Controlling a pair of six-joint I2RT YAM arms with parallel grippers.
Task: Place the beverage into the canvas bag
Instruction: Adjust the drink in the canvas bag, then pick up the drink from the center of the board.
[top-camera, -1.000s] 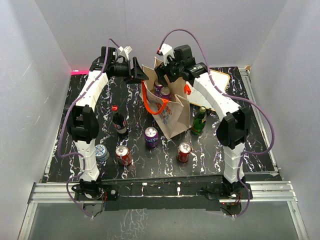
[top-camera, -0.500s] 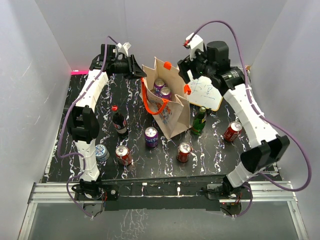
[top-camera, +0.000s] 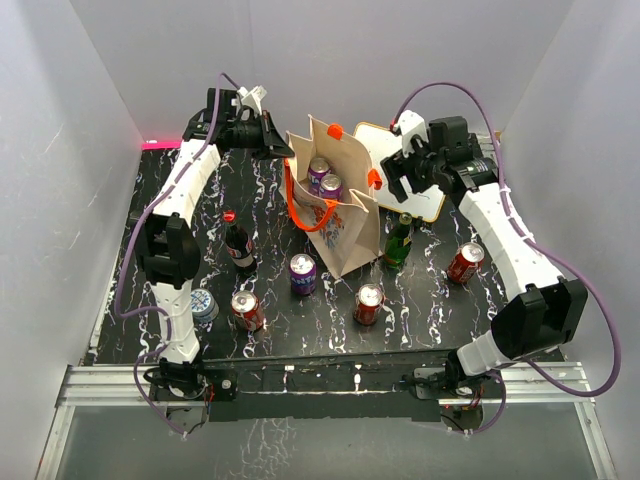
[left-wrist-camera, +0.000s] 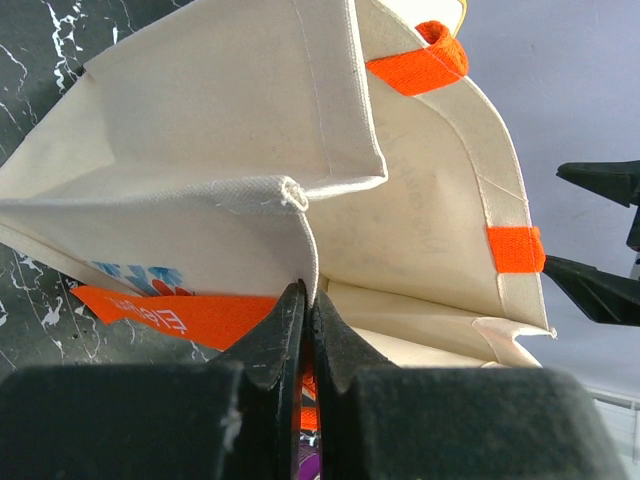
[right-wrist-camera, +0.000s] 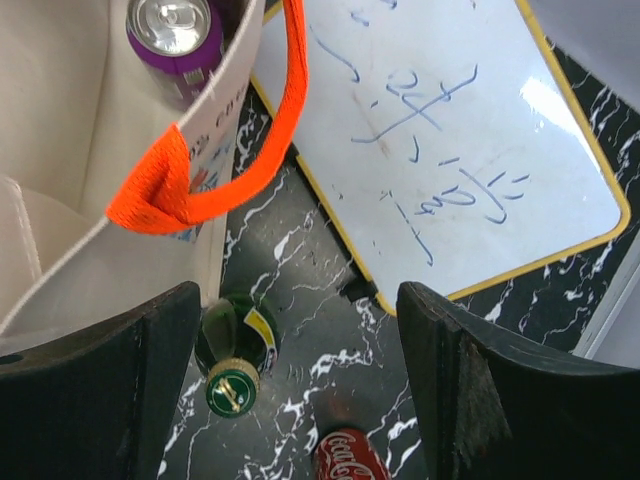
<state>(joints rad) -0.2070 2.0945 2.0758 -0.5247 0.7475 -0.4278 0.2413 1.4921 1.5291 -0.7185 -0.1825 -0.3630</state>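
From above: pinches the left rim of the canvas bag (top-camera: 345, 225) with the left claw (top-camera: 272, 143), propping the mouth open. Hangs the right claw (top-camera: 397, 183) spread wide and carrying nothing just off the bag's opposite side, with a green bottle (top-camera: 399, 242) standing on the worktop (top-camera: 270, 200) directly beneath and a whiteboard (top-camera: 420, 175) behind. Already holds two purple cans (top-camera: 325, 178) inside.

From the left wrist: presses both fingers flat together on a thin fold of rim, the cloth caught only near the tips. Could slip free under any tug or bump, letting the mouth sag shut.

From the right wrist: looks down between far-apart fingers onto the bottle's cap, lying nearer the bag-side finger than the middle. Crowds that same finger with the bag wall and the orange handle (right-wrist-camera: 272, 130). Leaves a red cola can (right-wrist-camera: 345, 458) just past the bottle.

Probably that bottle next. Risks tipping it by closing off-centre on so tall and narrow a thing. Risks hooking the handle loop on the way down. Risks knocking the rim during the lift and pulling it out of the left claw's pinch.
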